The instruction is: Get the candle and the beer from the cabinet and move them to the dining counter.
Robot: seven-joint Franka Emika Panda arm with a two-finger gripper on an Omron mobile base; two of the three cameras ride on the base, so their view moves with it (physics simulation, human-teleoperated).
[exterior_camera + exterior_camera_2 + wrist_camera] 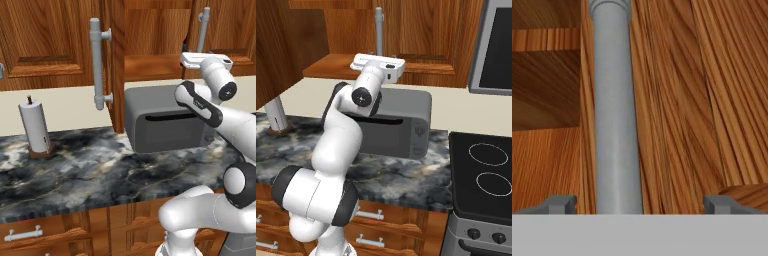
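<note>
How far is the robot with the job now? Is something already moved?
Done: one door of the cabinet stands open. In hand: the open gripper has the grey bar handle of the other door between its fingertips, not yet clamped. Left: pull that door, take out the candle and the beer, carry both to the dining counter.

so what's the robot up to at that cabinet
The white arm has reached up to the wooden wall cabinet above the counter. Its gripper is open, with one fingertip on each side of the grey bar handle on the right-hand door, not yet closed on it. The left door already stands open beside the toaster oven. No candle or beer bottle can be seen from here.
</note>
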